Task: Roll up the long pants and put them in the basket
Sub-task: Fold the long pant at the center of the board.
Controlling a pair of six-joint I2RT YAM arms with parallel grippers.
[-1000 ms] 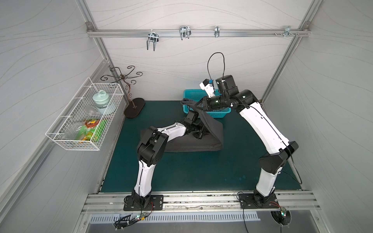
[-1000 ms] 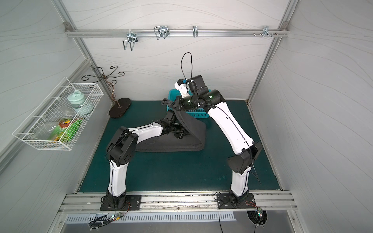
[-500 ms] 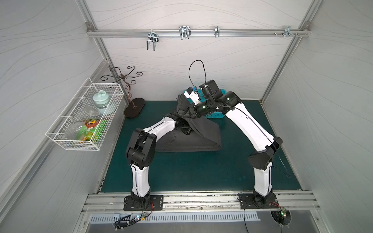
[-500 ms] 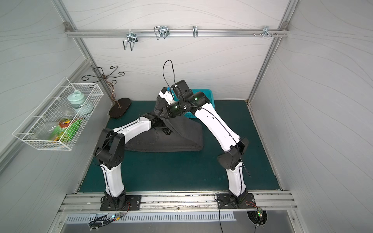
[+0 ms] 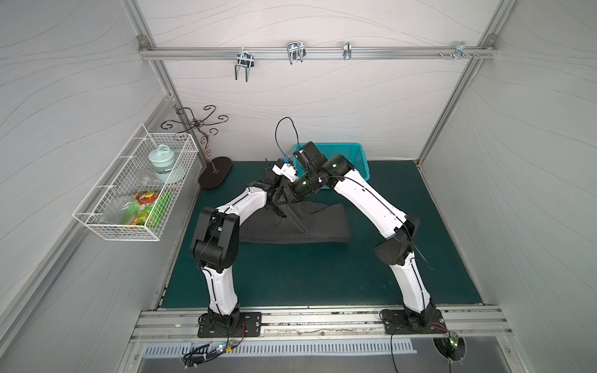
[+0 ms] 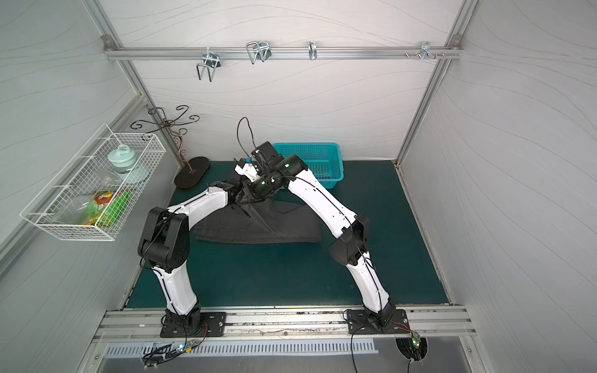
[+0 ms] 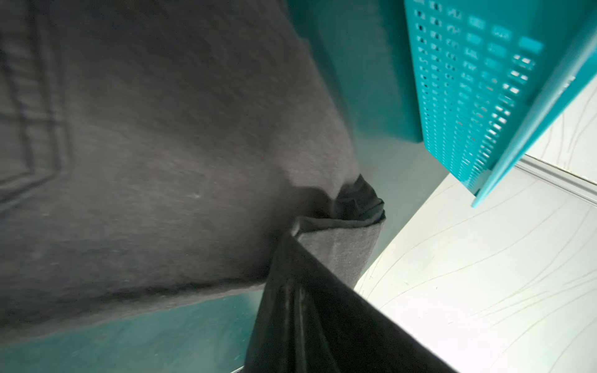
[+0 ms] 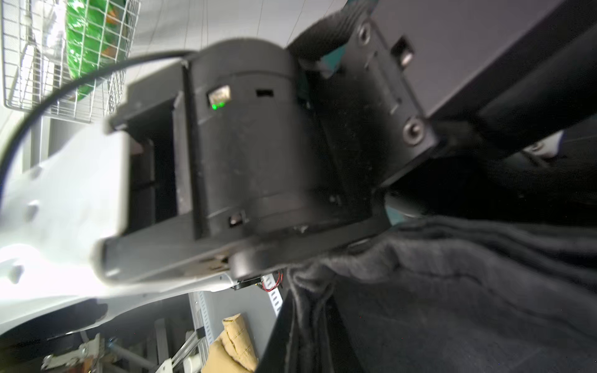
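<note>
Charcoal long pants [image 5: 323, 226]: fold carried leftward; left pincer [image 5: 274, 202], right pincer [image 5: 285, 206] clenched on fabric.

left arm [image 5: 245, 203], right arm [image 5: 365, 200]: swung leftward | long pants [image 5: 323, 222]: raised fold carried leftward
</note>
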